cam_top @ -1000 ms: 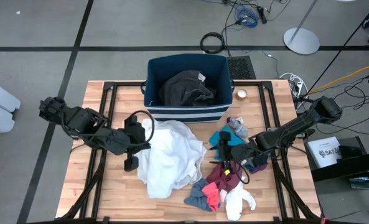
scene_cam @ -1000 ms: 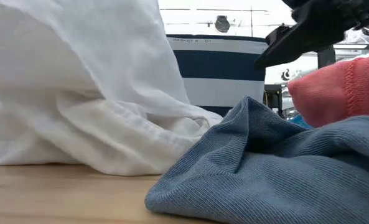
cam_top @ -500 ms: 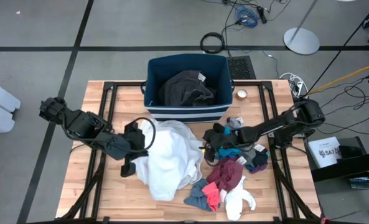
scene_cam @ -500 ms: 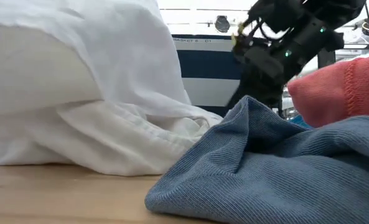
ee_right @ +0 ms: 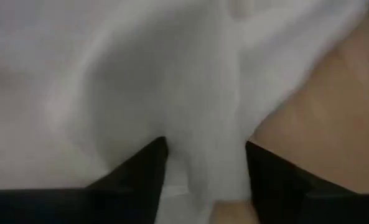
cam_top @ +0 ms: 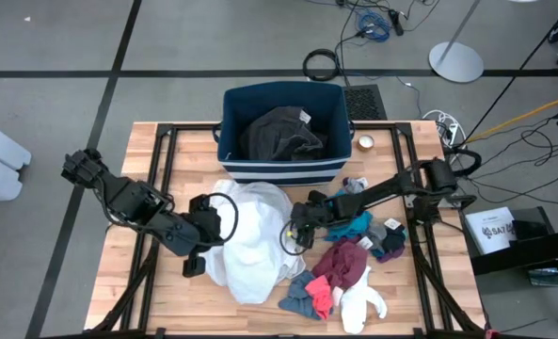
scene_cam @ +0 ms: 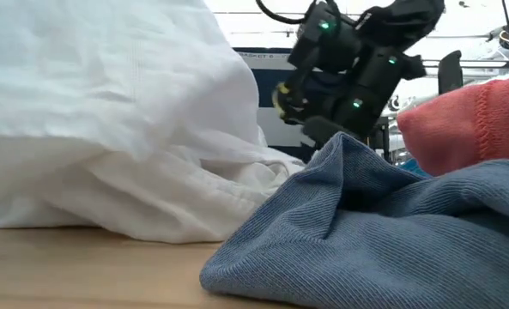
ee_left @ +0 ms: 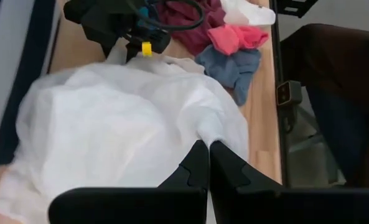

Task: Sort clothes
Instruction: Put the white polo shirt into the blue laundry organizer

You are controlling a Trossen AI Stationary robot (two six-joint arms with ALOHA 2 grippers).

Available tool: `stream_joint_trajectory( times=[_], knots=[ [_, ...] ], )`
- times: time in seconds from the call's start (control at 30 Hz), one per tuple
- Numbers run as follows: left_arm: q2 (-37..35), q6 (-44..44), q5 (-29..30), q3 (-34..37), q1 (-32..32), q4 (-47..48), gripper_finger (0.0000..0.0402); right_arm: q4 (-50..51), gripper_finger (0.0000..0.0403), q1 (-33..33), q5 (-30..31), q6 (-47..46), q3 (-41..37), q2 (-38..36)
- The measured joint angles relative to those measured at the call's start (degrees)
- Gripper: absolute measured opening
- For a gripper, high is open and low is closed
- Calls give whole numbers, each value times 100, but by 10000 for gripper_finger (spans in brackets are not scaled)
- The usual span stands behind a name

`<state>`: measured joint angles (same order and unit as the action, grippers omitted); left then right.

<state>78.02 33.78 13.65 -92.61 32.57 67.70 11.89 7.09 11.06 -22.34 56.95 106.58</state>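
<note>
A large white garment (cam_top: 252, 240) lies heaped on the table in front of the navy bin (cam_top: 230, 122), which holds a dark grey garment (cam_top: 280, 134). My left gripper (cam_top: 215, 237) is shut on the white garment's left part. My right gripper (cam_top: 297, 231) points down at its right edge, open, with a raised fold between the fingers (ee_right: 203, 155). Small teal (cam_top: 358, 226), maroon (cam_top: 344, 264), red (cam_top: 321, 299) and blue-grey (cam_top: 297, 299) pieces and a white sock (cam_top: 363, 301) lie on the table to the right. My left gripper pinches a gathered fold of the white garment (ee_left: 204, 135) between its two fingertips, slanting down from the table's left. The cloth rises in a peak to the fingers; the rest lies heaped on the table. My right gripper stands astride a ridge of white cloth (ee_right: 203, 124), slanting down from the right. The cloth reaches both fingers' inner sides (ee_right: 148, 163). Whether it is pinched, I cannot tell.
The bin stands at the table's far middle. A small round object (cam_top: 365, 142) sits right of it. In the low view the blue-grey piece (scene_cam: 366, 232) and the red piece (scene_cam: 469, 120) lie close in front. Bare wood shows at the near left (cam_top: 147, 301).
My right gripper has swung from above the small pieces toward the table's left and down onto the white garment's right edge, tipping and rolling as it went. My left gripper has sunk a little toward the near edge, still holding the cloth, and the heap has drawn in somewhat.
</note>
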Motion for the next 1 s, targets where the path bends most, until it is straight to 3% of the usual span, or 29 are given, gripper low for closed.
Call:
stream_joint_trajectory(
  times=[0.17, 0.23, 0.63, 0.87, 1.0],
  knots=[
    [0, 198, 6, 93, 212, 13, 2, 532, 40, 95, -53, 358, 410, 144],
    [0, 199, 29, 93, 325, 2, 2, 926, 13, 185, -86, 501, 572, 68],
    [-7, 604, 911, 163, 906, 34, 2, 2876, 2, 658, 1324, 1322, 2457, -1420],
    [-9, 1201, 1088, 920, 1089, -93, 2, 2950, 1, 605, 1424, 1904, 3250, -2483],
    [-5, 1223, 1101, 1642, 1107, -1005, 2, 3127, 1, 599, 973, 1824, 3440, -2962]
  ],
)
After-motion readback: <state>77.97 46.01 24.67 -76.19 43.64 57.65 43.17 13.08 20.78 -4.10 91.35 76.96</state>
